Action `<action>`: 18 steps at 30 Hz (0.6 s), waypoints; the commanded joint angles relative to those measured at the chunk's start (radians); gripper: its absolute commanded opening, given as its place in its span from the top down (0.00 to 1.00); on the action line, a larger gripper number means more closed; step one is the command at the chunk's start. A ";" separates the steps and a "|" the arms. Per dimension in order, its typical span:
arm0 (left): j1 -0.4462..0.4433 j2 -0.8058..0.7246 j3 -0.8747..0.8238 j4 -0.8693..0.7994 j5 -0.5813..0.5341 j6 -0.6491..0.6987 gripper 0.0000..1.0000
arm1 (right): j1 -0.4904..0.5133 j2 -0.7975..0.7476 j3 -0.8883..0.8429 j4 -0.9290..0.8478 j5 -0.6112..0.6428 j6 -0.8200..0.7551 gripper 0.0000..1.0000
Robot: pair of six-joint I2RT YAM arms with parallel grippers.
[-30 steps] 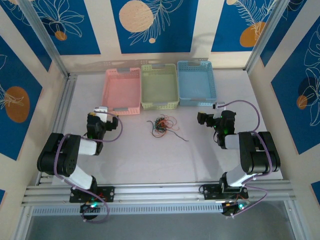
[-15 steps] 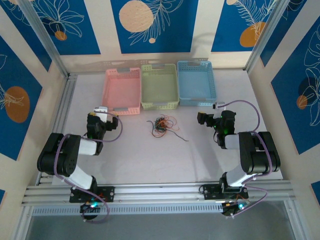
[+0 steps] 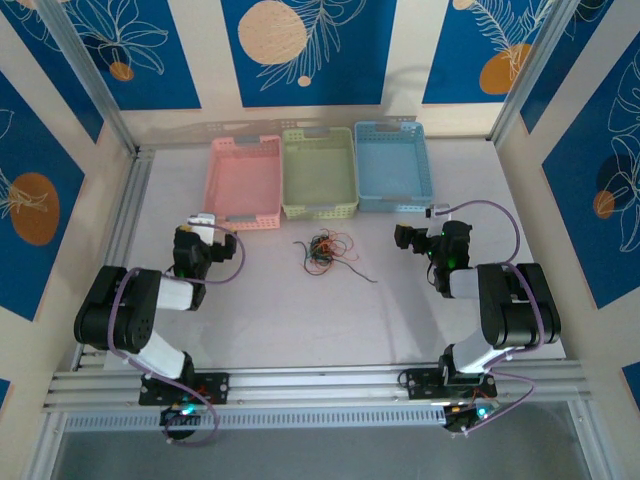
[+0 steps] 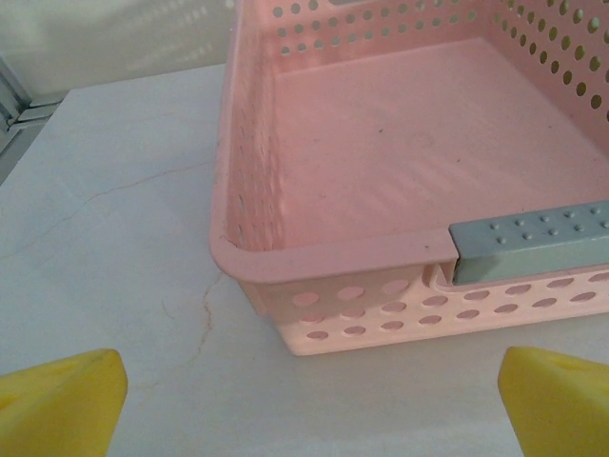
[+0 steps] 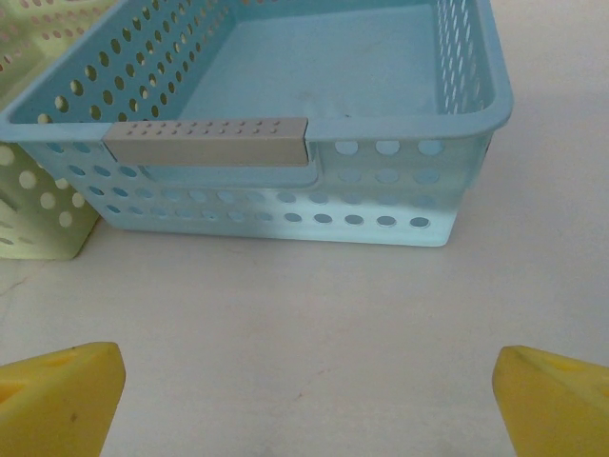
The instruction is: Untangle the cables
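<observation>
The cables (image 3: pixel 325 250) lie in one tangled clump on the surface (image 3: pixel 300 320), just near of the green basket (image 3: pixel 320 210) and roughly midway between my two arms. Orange, red, green and black strands overlap in the clump. One dark strand trails out of it toward the near right.

Three baskets stand side by side along the far part of the surface: the pink basket (image 3: pixel 243 222) on the left, the green one in the middle and the blue basket (image 3: pixel 392 203) on the right.

My left fingers (image 3: pixel 203 224) are at the near left corner of the pink basket. In the left wrist view the yellow tips (image 4: pixel 57 405) are spread wide, with nothing between them. They sit above bare surface and point at the basket's near wall (image 4: pixel 381 305).

My right fingers (image 3: pixel 405 237) are just near of the blue basket. In the right wrist view they (image 5: pixel 57 395) are likewise spread apart and hold nothing. They face the blue basket's near wall (image 5: pixel 285 205), with a corner of the green basket (image 5: pixel 38 209) at the left edge.

Both sets of fingers are well apart from the cables.
</observation>
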 commanded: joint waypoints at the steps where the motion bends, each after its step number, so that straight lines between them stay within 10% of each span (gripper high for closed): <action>1: 0.012 -0.006 0.016 -0.007 0.024 0.001 0.00 | -0.005 -0.014 0.019 0.000 -0.021 -0.014 0.01; 13: -0.012 -0.093 -0.090 0.133 -0.163 -0.022 0.00 | 0.025 -0.074 -0.011 0.014 0.112 0.000 0.01; 18: -0.122 -0.420 -0.062 -0.125 -0.285 -0.009 0.00 | 0.114 -0.288 -0.045 -0.079 0.213 -0.064 0.01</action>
